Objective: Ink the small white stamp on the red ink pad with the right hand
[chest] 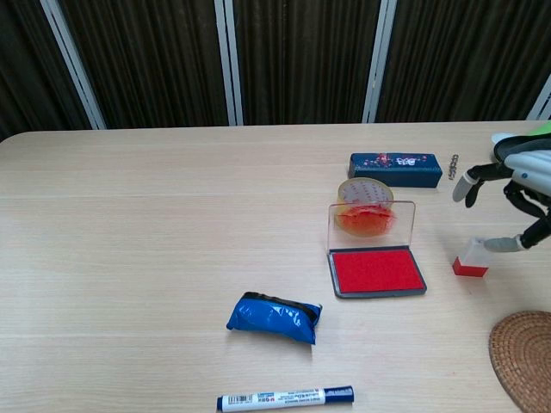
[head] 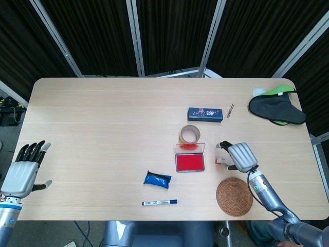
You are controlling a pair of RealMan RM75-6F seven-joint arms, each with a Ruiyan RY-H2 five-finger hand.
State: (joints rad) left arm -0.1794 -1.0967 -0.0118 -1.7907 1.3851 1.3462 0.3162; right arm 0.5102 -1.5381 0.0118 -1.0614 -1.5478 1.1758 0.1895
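One stamp [chest: 470, 259] — upright, beside right hand [chest: 516, 194], fingers spread.

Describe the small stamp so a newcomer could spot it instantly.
Find the open red ink pad near the table's middle. Just to its right, below the right hand, stands the stamp: a small upright white block with a red base, unlike the woven coaster nearby.
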